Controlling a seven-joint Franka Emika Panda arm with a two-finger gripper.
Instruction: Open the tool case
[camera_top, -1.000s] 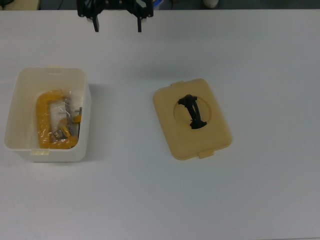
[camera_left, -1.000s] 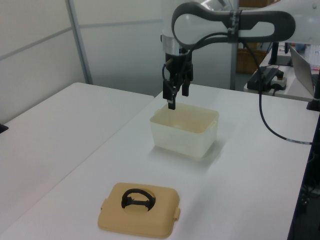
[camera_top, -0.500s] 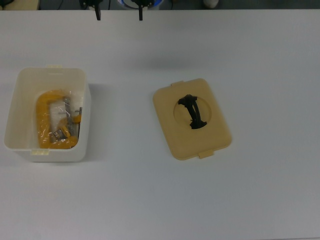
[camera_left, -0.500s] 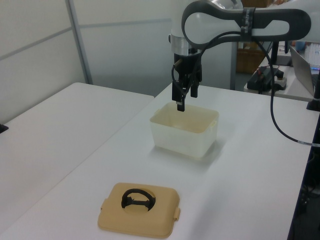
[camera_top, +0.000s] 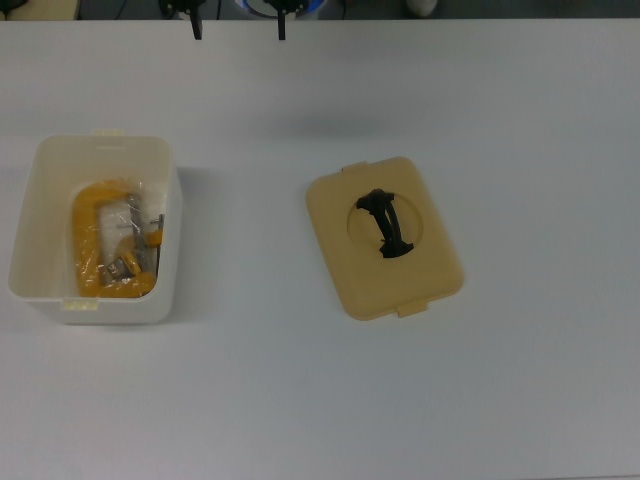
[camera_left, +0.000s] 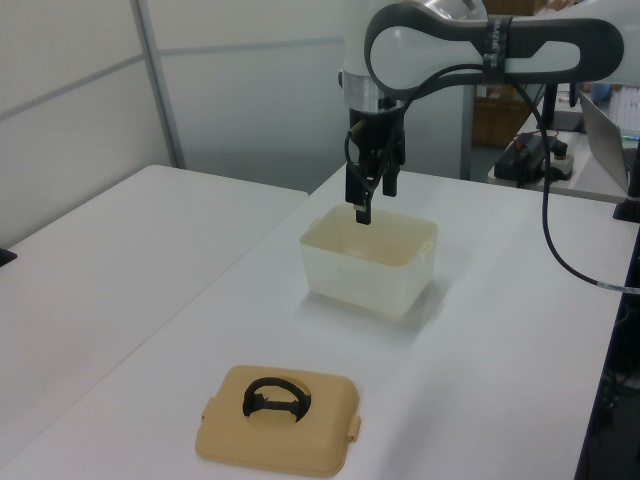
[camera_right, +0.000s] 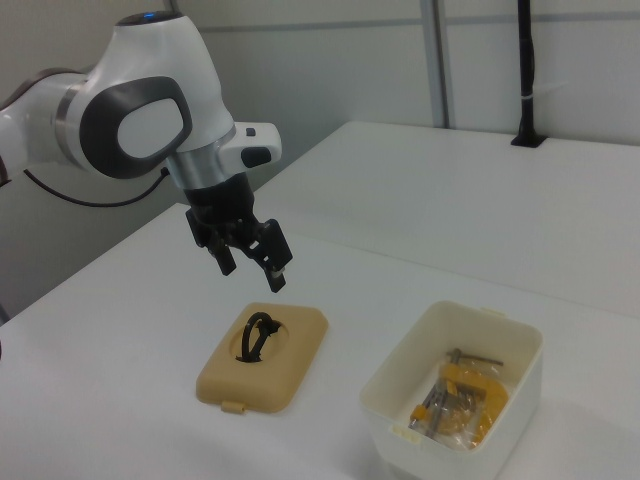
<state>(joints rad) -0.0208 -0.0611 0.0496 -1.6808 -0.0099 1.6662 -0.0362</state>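
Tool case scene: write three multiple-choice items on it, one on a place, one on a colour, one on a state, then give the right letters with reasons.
1. Where is the lid?
A. On the tub
B. Flat on the table, apart from the tub
C. In the gripper

2. What colour is the lid's handle?
A. Black
B. Red
C. White

3. What state is the gripper in?
A. Shut on the lid
B. Shut on the tub
C. Open, holding nothing

Answers:
1 B: the top view shows bare table between the lid and the tub.
2 A: the handle is dark against the tan lid.
3 C: in the right view its fingers are spread, in the air above the lid.
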